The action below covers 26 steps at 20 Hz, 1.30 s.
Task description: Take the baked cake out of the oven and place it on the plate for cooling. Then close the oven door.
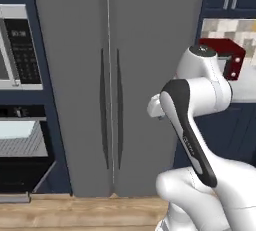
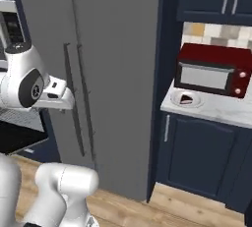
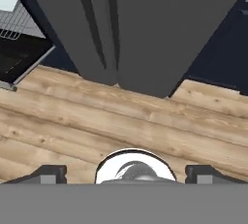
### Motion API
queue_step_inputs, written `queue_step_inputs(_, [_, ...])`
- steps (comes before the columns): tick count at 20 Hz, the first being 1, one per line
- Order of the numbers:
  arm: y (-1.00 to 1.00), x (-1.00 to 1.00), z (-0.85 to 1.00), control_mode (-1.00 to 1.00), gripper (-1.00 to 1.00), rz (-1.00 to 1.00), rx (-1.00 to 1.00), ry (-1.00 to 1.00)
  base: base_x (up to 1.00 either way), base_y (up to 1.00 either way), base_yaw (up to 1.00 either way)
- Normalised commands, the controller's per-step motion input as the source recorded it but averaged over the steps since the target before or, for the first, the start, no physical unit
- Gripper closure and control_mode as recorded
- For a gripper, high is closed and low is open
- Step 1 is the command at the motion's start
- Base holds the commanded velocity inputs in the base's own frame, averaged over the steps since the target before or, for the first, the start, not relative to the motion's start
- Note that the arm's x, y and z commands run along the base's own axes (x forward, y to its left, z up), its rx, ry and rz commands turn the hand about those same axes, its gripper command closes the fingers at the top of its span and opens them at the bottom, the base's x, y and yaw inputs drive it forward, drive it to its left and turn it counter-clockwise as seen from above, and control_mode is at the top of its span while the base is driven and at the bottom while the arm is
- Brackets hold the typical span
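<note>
Hand view has the gripper (image 3: pixel 126 172) looking down at the wooden floor (image 3: pixel 121 121), its two dark tips set far apart at the bottom edge with nothing between them, so the jaws stand wide and empty. The thing that matters now lies off to the upper left of that frame: the oven (image 3: pixel 17 43) with its wire rack showing and the oven door (image 3: pixel 29 68) dropped open, a slanted dark panel reaching down toward the floor. In the left base view the same oven (image 1: pixel 22 150) sits at the lower left edge, below the microwave (image 1: pixel 17 50), with the grey fridge (image 1: pixel 110 85) between it and the arm. In the right base view, at the right of the frame, the plate (image 2: pixel 186 99) rests on the pale counter (image 2: pixel 216 108) just in front of a red toaster oven (image 2: pixel 211 76), and a dark-red wedge that looks like the cake already lies on it. If that is so, what is left is the door, I'd judge; its long axis runs roughly across the oven front, and it lies well apart from the jaws, so the arm or base must swing that way and come under its free edge.
</note>
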Motion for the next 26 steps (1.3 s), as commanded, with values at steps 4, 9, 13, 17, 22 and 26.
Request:
queue_step_inputs(4, [0.0, 0.0, 0.0, 1.0, -1.0, 0.0, 0.0, 0.0, 0.11, 0.87, 0.74])
queue_step_inputs(9, [0.0, 0.0, 0.0, 1.0, -1.0, 0.0, 0.0, 0.0, 0.32, 0.49, 0.69])
queue_step_inputs(13, [0.0, 0.0, 0.0, 1.0, -1.0, 0.0, 0.0, 0.0, 0.55, 0.04, 0.55])
queue_step_inputs(17, [0.0, 0.0, 0.0, 1.0, -1.0, 0.0, 0.0, 0.0, 0.57, -0.13, 0.42])
queue_step_inputs(22, [0.0, 0.0, 0.0, 1.0, -1.0, 0.0, 0.0, 0.0, 0.81, -0.3, 0.35])
queue_step_inputs(26, [0.0, 0.0, 0.0, 1.0, -1.0, 0.0, 0.0, 0.0, 0.92, -0.32, 0.32])
